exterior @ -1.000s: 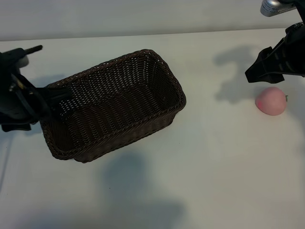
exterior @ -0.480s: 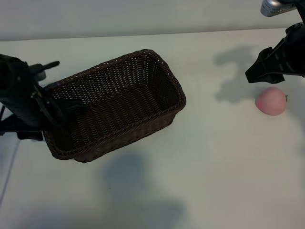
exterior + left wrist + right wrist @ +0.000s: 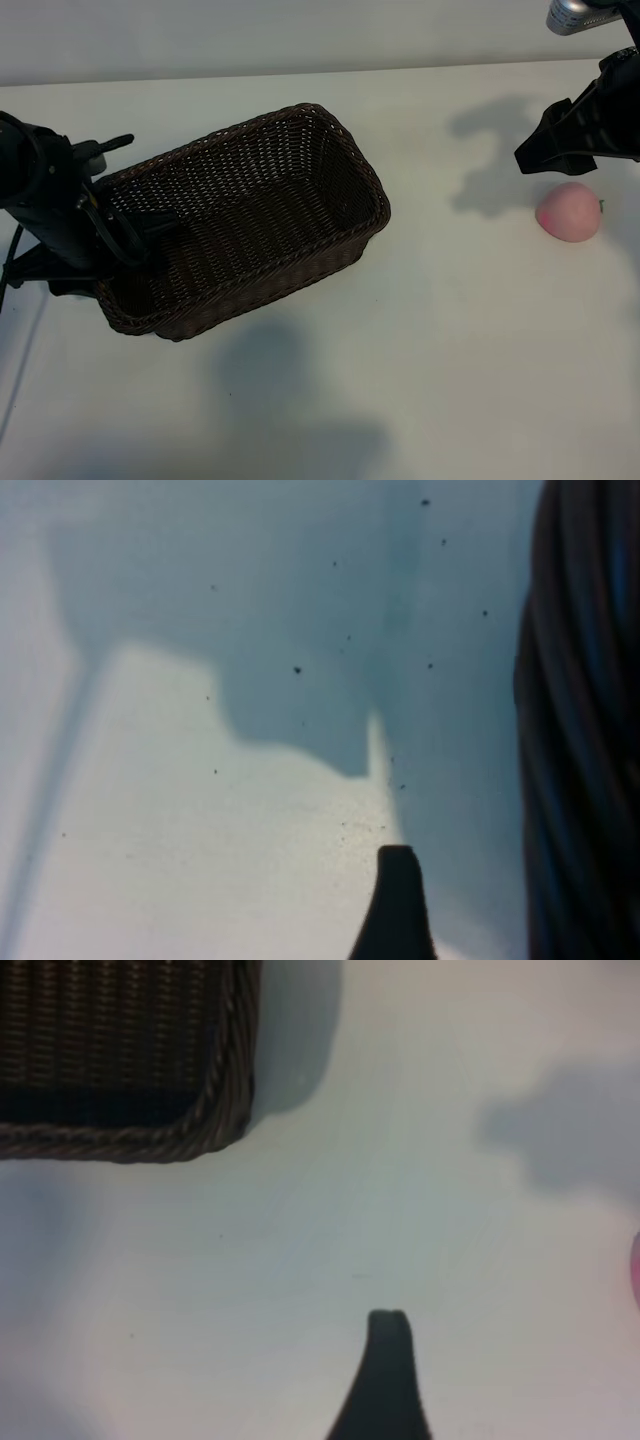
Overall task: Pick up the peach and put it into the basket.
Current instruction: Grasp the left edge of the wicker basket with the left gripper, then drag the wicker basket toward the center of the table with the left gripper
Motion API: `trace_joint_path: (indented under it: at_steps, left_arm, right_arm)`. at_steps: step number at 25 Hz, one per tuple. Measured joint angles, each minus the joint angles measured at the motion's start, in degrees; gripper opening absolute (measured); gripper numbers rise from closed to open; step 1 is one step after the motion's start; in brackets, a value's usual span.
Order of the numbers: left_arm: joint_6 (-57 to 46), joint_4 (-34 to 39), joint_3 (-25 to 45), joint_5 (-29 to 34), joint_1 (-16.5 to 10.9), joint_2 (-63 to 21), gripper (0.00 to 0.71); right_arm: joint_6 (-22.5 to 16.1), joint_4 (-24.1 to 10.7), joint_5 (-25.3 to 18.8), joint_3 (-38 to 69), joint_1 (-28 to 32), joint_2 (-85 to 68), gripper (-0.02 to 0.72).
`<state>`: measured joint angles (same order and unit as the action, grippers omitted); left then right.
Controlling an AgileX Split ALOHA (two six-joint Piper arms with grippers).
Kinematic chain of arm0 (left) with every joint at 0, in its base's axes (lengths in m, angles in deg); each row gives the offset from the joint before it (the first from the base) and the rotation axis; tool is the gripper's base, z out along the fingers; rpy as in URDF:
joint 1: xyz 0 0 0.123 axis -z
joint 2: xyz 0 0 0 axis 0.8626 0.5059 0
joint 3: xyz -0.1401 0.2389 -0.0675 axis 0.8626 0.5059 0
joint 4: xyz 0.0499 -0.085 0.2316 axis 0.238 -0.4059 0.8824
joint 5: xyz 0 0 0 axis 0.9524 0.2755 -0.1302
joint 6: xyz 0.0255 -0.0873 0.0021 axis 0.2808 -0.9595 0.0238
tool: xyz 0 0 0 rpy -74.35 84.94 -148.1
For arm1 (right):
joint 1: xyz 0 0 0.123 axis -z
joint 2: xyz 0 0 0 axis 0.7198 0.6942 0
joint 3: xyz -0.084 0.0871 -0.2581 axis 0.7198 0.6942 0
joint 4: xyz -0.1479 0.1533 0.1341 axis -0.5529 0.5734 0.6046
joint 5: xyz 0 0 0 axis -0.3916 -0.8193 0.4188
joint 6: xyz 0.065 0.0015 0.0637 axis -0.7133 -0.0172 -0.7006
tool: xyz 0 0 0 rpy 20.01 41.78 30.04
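Moved: left gripper (image 3: 150, 225) now over the basket (image 3: 300, 190) end, jaws open.
Right gripper (image 3: 555, 140): jaws open, above the peach (image 3: 568, 212).
Peach: on surface (image 3: 450, 350).

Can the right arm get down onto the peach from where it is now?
Probably yes. The right gripper hangs open just behind the peach, which lies alone on bare table, well clear of the basket.
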<state>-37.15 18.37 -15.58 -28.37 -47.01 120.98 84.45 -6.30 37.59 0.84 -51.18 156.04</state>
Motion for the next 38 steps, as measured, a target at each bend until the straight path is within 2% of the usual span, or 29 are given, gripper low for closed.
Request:
trace_joint_path:
  at_steps: [9,11,15,24,31,32,33,38]
  left_arm:
    - [-0.07,-1.79,3.13,-4.5,0.0,0.71,0.585]
    - [-0.07,-2.3,3.22,-4.74,0.0,0.51,0.553]
    - [-0.91,-2.9,3.4,-5.91,-0.08,-0.02,0.421]
    - [2.92,-5.09,3.42,-6.04,-0.08,-0.14,0.403]
    - [14.53,-19.54,3.64,-8.46,-0.37,-2.12,0.403]
    - [16.85,-22.25,3.63,-8.71,-0.67,-2.63,0.388]
    - [19.14,-24.94,3.63,-8.77,-1.02,-3.12,0.339]
    - [31.87,-36.74,3.9,-8.73,-2.9,-4.0,0.34]
  right_arm:
    - [0.0,0.0,0.0,0.0,0.0,0.0,0.595]
    - [0.0,0.0,0.0,0.0,0.0,0.0,0.595]
    - [0.0,0.0,0.0,0.0,0.0,0.0,0.595]
    - [0.0,0.0,0.0,0.0,0.0,0.0,0.595]
    - [0.0,0.0,0.0,0.0,0.0,0.0,0.595]
    - [0.0,0.0,0.0,0.0,0.0,0.0,0.595]
    - [0.0,0.0,0.0,0.0,0.0,0.0,0.595]
    - [0.0,0.0,0.0,0.0,0.0,0.0,0.595]
